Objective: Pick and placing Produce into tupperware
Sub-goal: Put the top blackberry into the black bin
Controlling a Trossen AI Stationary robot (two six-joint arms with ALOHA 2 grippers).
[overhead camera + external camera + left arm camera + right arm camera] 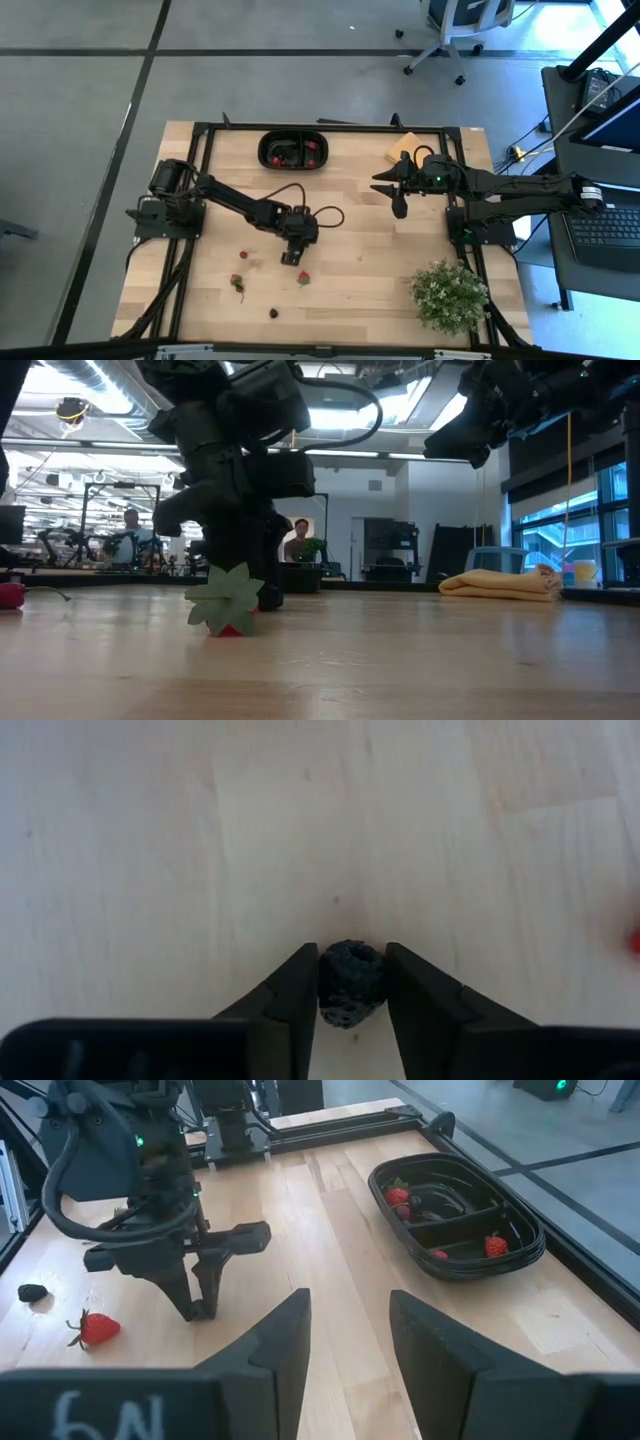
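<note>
My left gripper [290,257] stands low over the middle of the table, its fingers shut on a dark berry [350,985]. A red strawberry with a green top [303,277] lies just beside it toward the near edge, large in the low view [228,600]. More produce lies near the front left [238,283], along with another dark berry [273,313]. The black oval tupperware [293,150] sits at the far edge with strawberries in it [398,1195]. My right gripper [400,192] hangs open above the right half, holding nothing. My left gripper pinches the dark berry by its two opposite sides [325,982] between its two fingers. The fingers slant steeply down from the table's left side. The berry sits between the fingertips [300,985], down at the table top; whether it still rests on the wood I cannot tell.
A tan pad [403,148] lies at the far right, next to the right arm. A leafy potted plant [448,295] stands at the near right corner. Bare wood stretches between my left gripper and the tupperware [455,1215].
</note>
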